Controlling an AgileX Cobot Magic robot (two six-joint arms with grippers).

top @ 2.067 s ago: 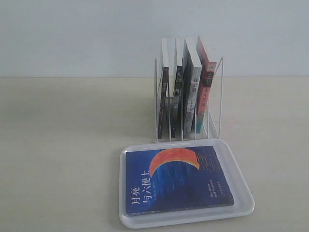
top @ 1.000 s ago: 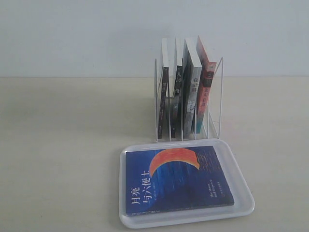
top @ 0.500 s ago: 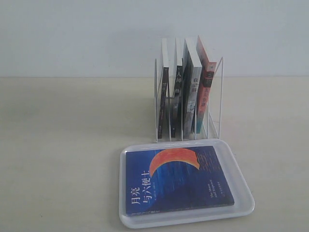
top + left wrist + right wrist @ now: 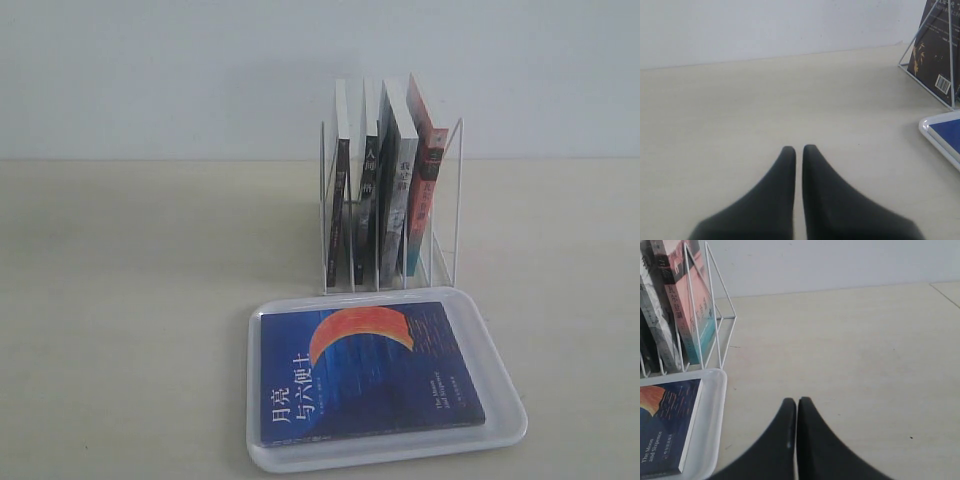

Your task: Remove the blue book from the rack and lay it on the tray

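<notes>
Squarely inside the white tray (image 4: 504, 400), the blue book (image 4: 370, 375) lies flat, cover up, just in front of the wire rack (image 4: 458, 205), which holds four upright books. Everything rests on a pale bench (image 4: 130, 300). The left end effector (image 4: 799, 149) and right end effector (image 4: 796, 401) have fingers pressed together, holding nothing.

Left wrist view's edge is cropping the rack (image 4: 925, 85) and the tray (image 4: 934, 132); the book in the rack is showing a dark back cover with a barcode.
</notes>
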